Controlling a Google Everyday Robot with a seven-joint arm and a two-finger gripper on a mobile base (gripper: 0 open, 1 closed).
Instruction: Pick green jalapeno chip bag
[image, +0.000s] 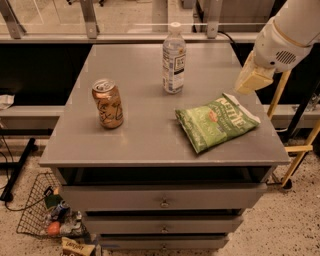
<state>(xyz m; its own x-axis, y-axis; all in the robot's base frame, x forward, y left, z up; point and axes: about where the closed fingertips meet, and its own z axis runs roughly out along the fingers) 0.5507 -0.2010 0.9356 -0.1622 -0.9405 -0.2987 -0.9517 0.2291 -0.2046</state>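
So the green chip bag (217, 121) is lying flat near the worktop's (145, 135) right edge, toward the front. The gripper (253, 79) hangs over that edge just behind it, can't tell if it's open or closed.

Soda can (107, 104) and water bottle (174, 59) upright on grey table (140, 142); floor basket (33, 210), perhaps with litter.
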